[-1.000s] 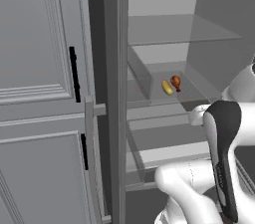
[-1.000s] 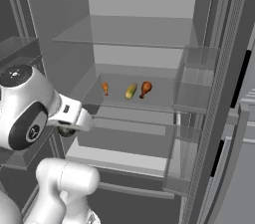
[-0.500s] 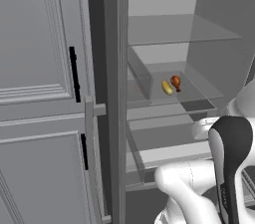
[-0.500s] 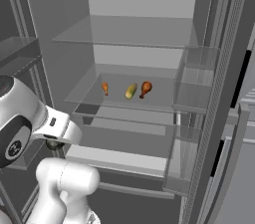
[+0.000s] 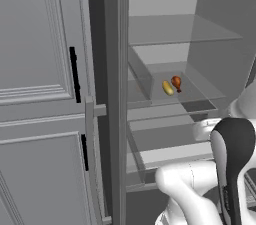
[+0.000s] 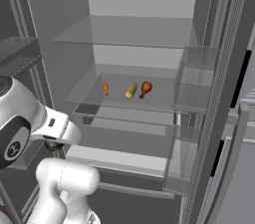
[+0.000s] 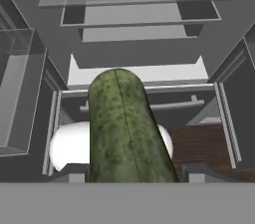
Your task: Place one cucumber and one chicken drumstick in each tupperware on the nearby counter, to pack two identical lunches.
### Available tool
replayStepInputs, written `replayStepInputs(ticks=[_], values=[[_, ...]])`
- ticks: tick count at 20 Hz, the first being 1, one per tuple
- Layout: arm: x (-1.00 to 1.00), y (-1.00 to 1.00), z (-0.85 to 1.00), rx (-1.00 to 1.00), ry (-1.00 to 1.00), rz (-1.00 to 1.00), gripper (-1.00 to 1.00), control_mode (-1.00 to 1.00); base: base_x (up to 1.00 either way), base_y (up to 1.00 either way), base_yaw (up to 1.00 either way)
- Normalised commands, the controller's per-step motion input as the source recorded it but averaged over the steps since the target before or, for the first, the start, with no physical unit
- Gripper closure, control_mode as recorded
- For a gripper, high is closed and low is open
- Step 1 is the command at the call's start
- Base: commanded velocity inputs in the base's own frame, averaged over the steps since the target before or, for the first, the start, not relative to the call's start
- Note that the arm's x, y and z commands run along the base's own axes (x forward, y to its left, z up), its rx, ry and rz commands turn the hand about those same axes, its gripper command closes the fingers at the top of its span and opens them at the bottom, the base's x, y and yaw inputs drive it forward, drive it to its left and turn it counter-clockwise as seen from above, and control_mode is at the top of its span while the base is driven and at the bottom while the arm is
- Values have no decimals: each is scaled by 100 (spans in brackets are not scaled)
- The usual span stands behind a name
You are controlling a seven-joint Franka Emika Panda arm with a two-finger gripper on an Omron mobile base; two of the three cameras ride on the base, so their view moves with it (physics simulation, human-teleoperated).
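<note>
A big dark green cucumber [image 7: 124, 128] juts forward from my gripper [image 7: 130, 174], which is shut on it; the cucumber hides most of the fingers. The hand hangs low in front of the open fridge, under the white forearm [image 6: 52, 126]. On the glass shelf [image 6: 99, 99] further in lie a small chicken drumstick [image 6: 105, 88], a yellow-green cucumber [image 6: 131, 91] and a larger drumstick [image 6: 145, 88]. The left base view also shows that cucumber [image 5: 168, 88] and drumstick [image 5: 176, 83]. The tupperware and the counter are out of view.
The fridge stands open with glass shelves and a bright white inside floor below them. Clear door bins [image 6: 195, 76] hang on the right. A tall grey panelled door [image 5: 45, 94] stands to the left. A dark wooden surface [image 7: 199, 143] shows below the hand.
The arm has sunk and drawn back from the fridge, dropping low in both base views. The food on the shelf has not moved.
</note>
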Motion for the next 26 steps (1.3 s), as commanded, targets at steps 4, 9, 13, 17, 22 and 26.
replayStepInputs(ticks=[4,9,13,17,22,26], values=[[0,0,0,0,0,0,100,100,-64,4,16],[0,0,0,0,0,0,100,100,-88,13,29],[0,0,0,0,0,0,100,100,-83,21,37],[0,0,0,0,0,0,100,100,-62,78,58],[0,0,0,0,0,0,100,100,-19,97,69],[0,0,0,0,0,0,100,100,0,50,64]])
